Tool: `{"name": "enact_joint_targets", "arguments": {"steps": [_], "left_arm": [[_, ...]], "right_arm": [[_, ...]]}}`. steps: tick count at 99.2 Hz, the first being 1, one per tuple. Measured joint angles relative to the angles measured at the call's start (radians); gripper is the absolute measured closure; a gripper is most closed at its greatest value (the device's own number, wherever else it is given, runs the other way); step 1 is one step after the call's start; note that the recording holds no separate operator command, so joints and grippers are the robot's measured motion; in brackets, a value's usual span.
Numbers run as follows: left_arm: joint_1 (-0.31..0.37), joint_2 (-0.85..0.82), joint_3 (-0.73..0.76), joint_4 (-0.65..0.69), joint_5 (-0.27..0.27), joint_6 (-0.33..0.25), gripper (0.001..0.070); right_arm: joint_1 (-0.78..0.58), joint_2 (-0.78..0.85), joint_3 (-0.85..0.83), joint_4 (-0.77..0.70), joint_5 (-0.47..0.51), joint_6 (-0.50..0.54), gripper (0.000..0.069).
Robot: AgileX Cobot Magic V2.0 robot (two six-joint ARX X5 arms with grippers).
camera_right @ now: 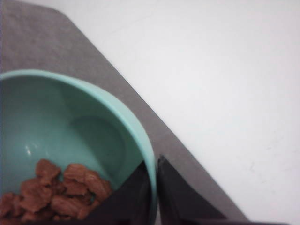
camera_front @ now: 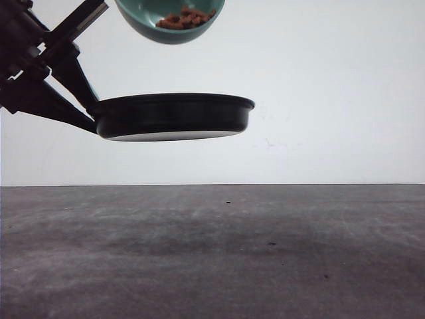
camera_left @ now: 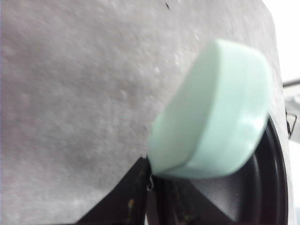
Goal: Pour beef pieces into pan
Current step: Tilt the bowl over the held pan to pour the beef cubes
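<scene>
Beef pieces (camera_front: 186, 18) sat in a heap inside a teal bowl (camera_front: 149, 20), reddish-brown chunks bunched against the low side of the tipped bowl (none had left it). The bowl hung above the pan (camera_front: 172, 116), apart from it, roughly over the pan's middle. From the right wrist camera the pieces (camera_right: 56, 190) lay at the bowl's bottom, and the right gripper (camera_right: 154, 197) was pinched on the bowl's rim (camera_right: 136, 129), one dark finger inside the wall and one outside. The pan was black, shallow, held level in the air well above the grey table (camera_front: 212, 252), pale underside showing. The left gripper (camera_left: 150, 187) was clamped on the pan's black rim (the bowl close up and blurred in the left wrist camera). In the front view the left arm (camera_front: 40, 73) reached the pan from the left.
</scene>
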Motion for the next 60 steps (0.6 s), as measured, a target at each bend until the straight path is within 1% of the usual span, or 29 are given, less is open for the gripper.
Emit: {"name": "enact_joint_targets", "arguments": {"steps": [14,26,47,60], "left_arm": [[0.011,0.0,0.0,0.0,0.015,0.0,0.0685],[0.018,0.0,0.0,0.002,0.026,0.001,0.0685],[0.018,0.0,0.0,0.002,0.04,0.001,0.0685],[0.019,0.0,0.0,0.003,0.042,0.0,0.0685]], "right_arm": [[0.0,0.018,0.0,0.097,0.009,-0.08,0.0677],[0.0,0.02,0.0,0.178,0.009,-0.126,0.0677],[0.013,0.059,0.0,0.212,-0.008,-0.204,0.0677],[0.02,0.076,-0.002,0.264,-0.019,-0.237,0.0677]]}}
